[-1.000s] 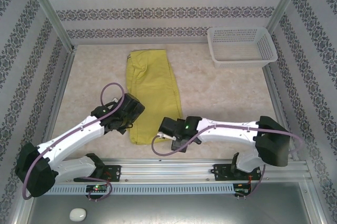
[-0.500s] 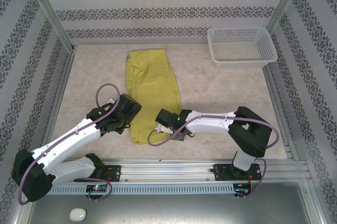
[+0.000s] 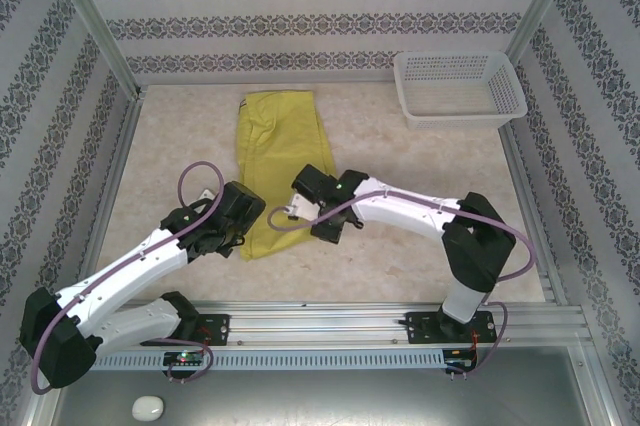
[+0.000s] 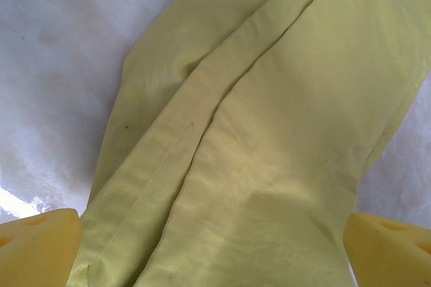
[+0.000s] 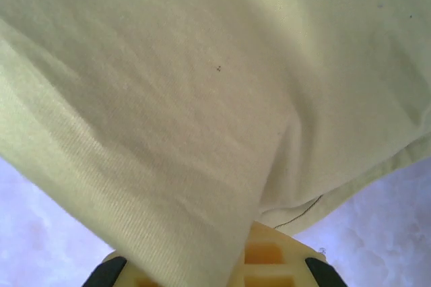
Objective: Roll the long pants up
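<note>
Pants (image 3: 283, 146) — mustard yellow-green soft cloth, folded lengthwise into one long strip, laid left of the middle of the surface (image 3: 430, 226). Far end flat and close to the far edge. Near end narrowed to a point toward the near edge, with its right side pulled up off the surface. Seen from the left wrist: a long fold and a seam running side by side down the strip, pale surface bare on both sides of the cloth.

Left gripper (image 4: 212, 257) — wide open, low over the near left part of the pants. Yellow fingertips (image 4: 40, 246) at the two bottom corners of the left wrist view, the width of the cloth between them. Cannot tell whether touching the cloth or just above it.

Right gripper (image 5: 266, 263) — closed on the near right edge of the pants. Cloth draped over the yellow finger and held clear of the surface. A stitched hem line just beside the grip.

Basket (image 3: 460, 86) — white perforated plastic, in the far right corner of the surface, well apart from the pants and both grippers.

Rail (image 3: 330, 324) — metal, along the near edge, carrying both arm bases side by side.

White oval (image 3: 148, 408) — small, on the near side of the rail, toward the left corner.
</note>
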